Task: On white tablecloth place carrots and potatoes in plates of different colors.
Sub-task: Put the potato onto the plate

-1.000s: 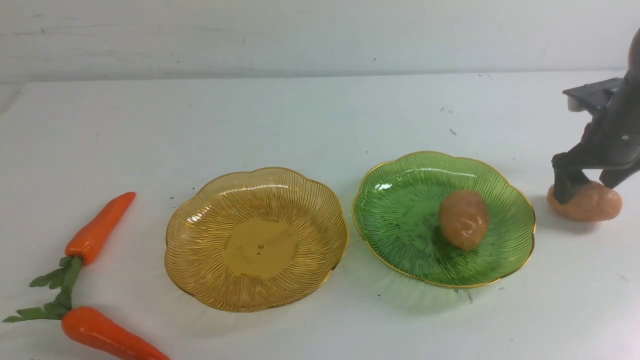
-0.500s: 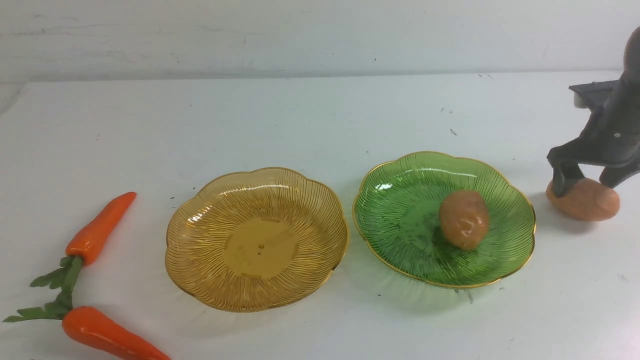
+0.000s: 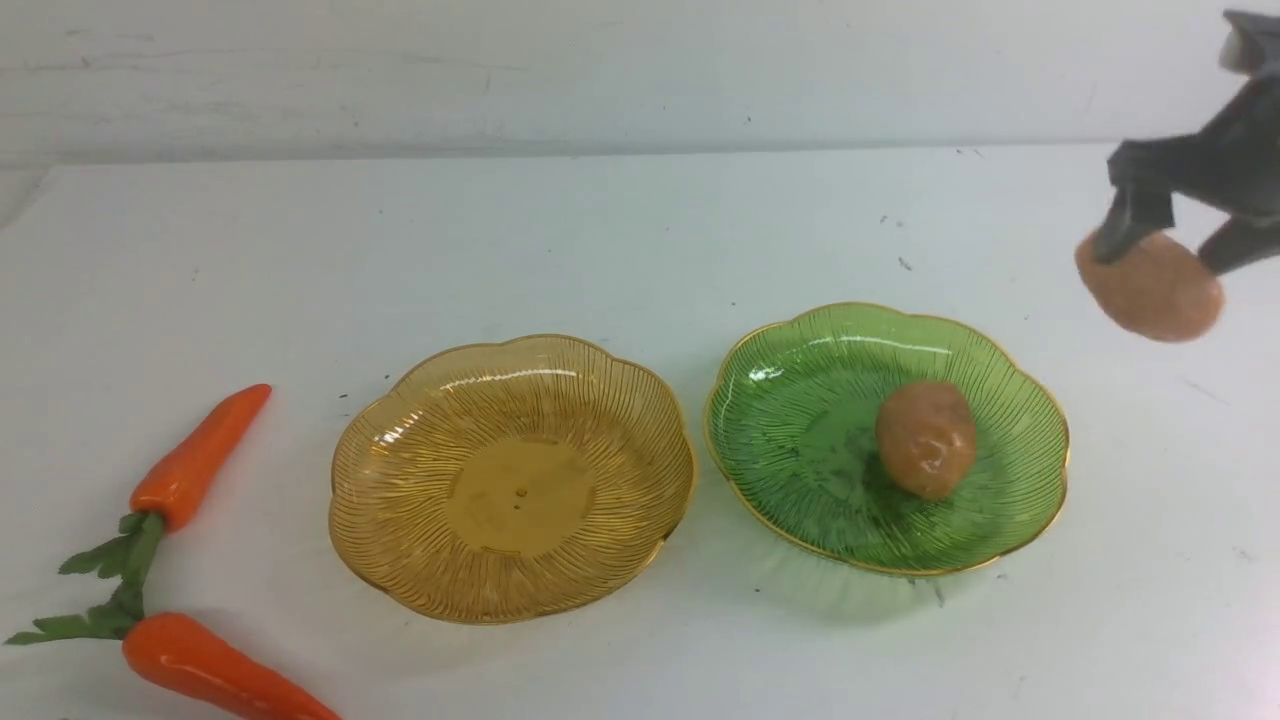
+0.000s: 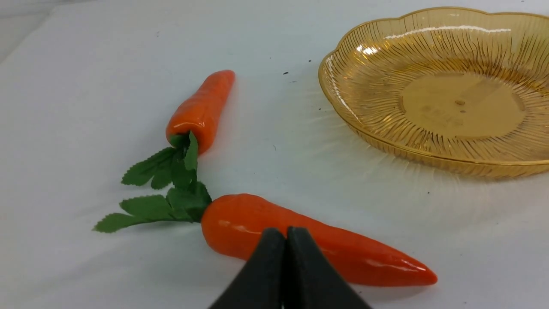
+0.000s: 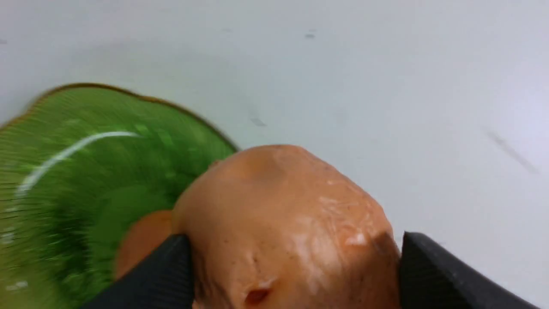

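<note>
White tablecloth [image 3: 640, 230], dark-specked, below a pale wall [image 3: 600, 70]

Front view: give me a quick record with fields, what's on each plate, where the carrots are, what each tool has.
green plate: one potato inside
yellow plate: empty
carrots: both on the cloth, left of the yellow plate
right tool: shut on a second potato, in the air right of the green plate
left tool: shut, holding nothing
</note>
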You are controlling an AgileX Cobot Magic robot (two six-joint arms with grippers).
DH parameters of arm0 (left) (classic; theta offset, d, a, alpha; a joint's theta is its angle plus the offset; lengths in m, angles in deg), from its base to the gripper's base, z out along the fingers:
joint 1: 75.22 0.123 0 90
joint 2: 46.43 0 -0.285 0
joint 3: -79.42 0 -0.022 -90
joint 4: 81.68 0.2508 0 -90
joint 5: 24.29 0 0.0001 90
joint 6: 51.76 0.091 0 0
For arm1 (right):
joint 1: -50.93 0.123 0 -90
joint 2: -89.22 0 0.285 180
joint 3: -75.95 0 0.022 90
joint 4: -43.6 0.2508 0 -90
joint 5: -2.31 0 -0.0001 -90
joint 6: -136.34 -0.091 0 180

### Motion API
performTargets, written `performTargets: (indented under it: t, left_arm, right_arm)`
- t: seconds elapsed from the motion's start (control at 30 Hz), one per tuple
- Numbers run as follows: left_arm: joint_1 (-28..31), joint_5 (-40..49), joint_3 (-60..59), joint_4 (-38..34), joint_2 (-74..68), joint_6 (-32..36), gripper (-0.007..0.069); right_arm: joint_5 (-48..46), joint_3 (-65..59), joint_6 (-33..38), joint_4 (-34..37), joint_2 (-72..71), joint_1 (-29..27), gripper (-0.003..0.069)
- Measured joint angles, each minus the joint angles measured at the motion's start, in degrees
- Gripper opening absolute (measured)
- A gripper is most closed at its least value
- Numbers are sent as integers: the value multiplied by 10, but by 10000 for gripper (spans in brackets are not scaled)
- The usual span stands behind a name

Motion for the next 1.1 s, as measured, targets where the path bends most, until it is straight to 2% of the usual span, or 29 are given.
performTargets:
  t: [0.07,0.2,0.43,0.6,0.77,1.1]
  left_arm:
    - [0,0,0,0,0,0,-13]
    - [0,0,0,0,0,0,-13]
    - [0,0,0,0,0,0,-13]
    - [0,0,0,0,0,0,-13]
    - [0,0,0,0,0,0,-13]
    - [0,0,0,0,0,0,-13]
  right_arm:
    - [0,-1,22,26,10,39,561]
    - [-1,-1,37,25,35,90,561]
    - [38,-2,35,12,63,143,571]
    - [38,-3,32,1,73,160,679]
    - [5,8,14,-15,73,160,689]
    - [-1,85,-25,-39,66,160,691]
